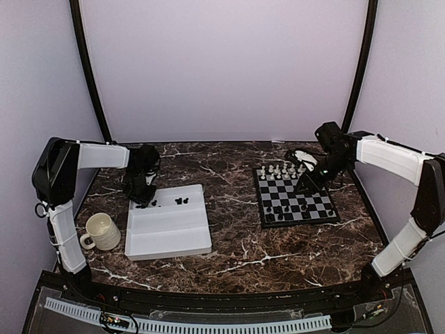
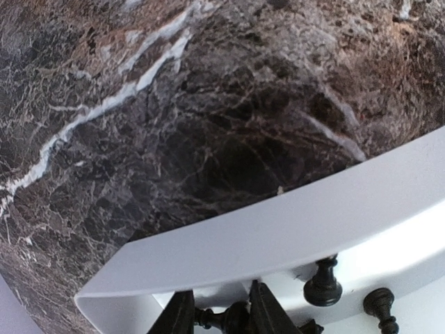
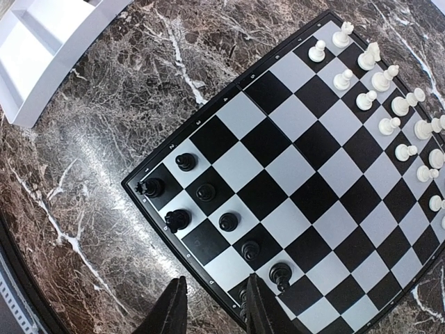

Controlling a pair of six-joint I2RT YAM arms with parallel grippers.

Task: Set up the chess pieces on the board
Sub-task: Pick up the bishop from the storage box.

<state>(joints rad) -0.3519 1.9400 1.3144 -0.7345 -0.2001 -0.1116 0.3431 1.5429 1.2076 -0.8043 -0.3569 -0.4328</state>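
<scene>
Blk piece pickup.
L end effector narrow round it in tray's far-left corner, grip unclear. R end effector narrow, empty, over board, bench's right, ready to place blk ones.

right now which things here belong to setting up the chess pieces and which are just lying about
job in hand: board, white pieces on it, black pieces on it, loose black pieces, white tray holding them
lying about: mug, left of the tray
</scene>
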